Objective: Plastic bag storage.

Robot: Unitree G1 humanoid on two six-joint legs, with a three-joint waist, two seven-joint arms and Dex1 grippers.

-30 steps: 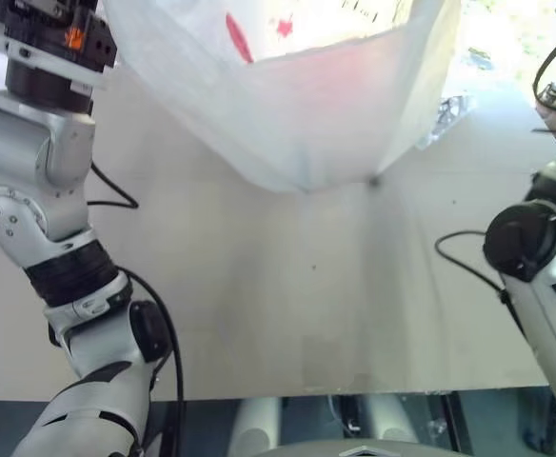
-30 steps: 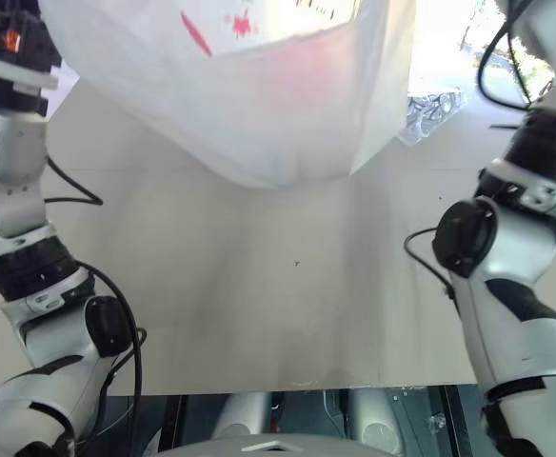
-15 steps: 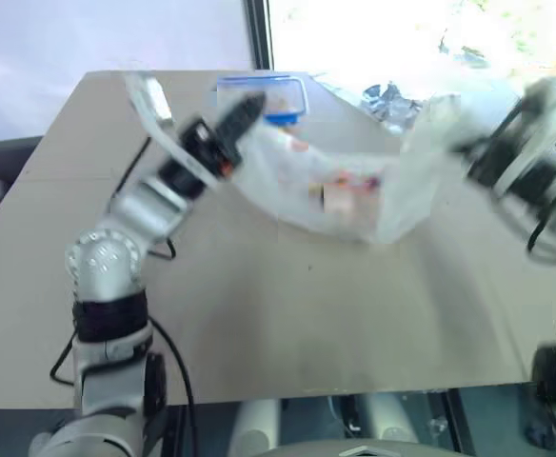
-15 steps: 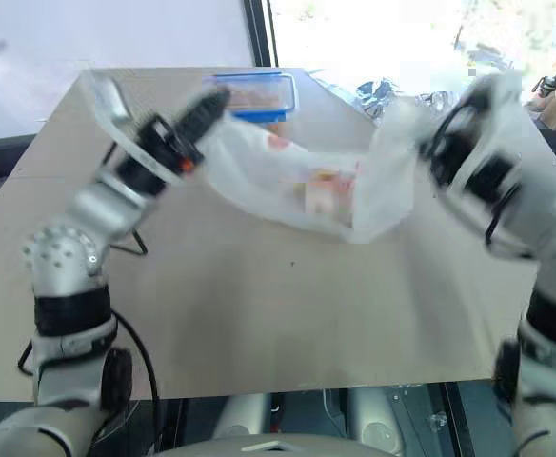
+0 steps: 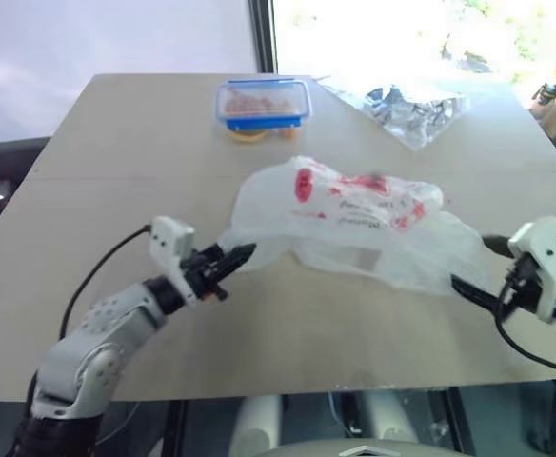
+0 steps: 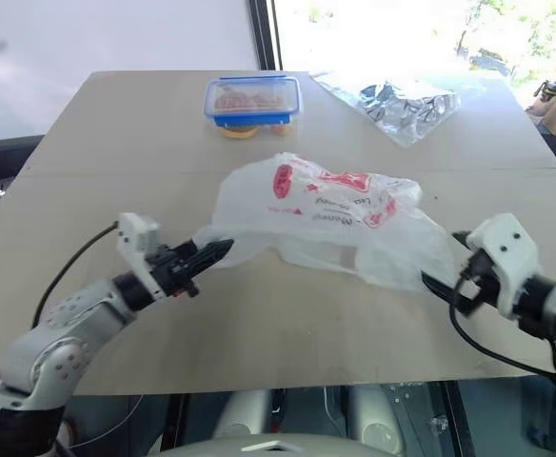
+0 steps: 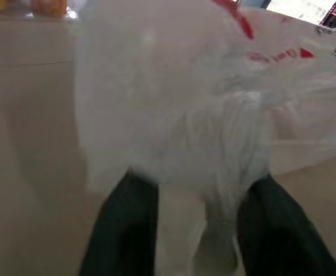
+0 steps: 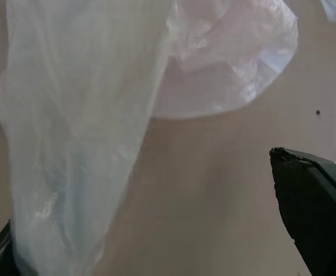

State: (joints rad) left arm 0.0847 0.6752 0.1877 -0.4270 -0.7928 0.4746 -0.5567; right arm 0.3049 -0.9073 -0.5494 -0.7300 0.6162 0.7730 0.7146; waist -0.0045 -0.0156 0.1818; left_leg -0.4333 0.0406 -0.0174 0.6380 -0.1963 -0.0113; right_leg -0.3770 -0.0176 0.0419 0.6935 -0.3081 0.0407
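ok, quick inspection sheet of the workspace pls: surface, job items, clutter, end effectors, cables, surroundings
Surface: beige table, seam across the middle.
Job's things: plastic bag lying crumpled mid-table, red print up.
Clutter: clear box with blue lid and crumpled silvery wrapper at the far edge.
End effectors: left end effector open, bag film between its fingers; right end effector open wide, bag film draped by one finger.
Cables: black cable along the left arm, another under the right wrist.
Surroundings: bright window beyond the table.

The plastic bag [image 6: 326, 219], held high before, dropped onto the surface [image 6: 287, 324] between the lowered left claw [image 6: 213, 252] and right claw [image 6: 440, 284], both now parted.
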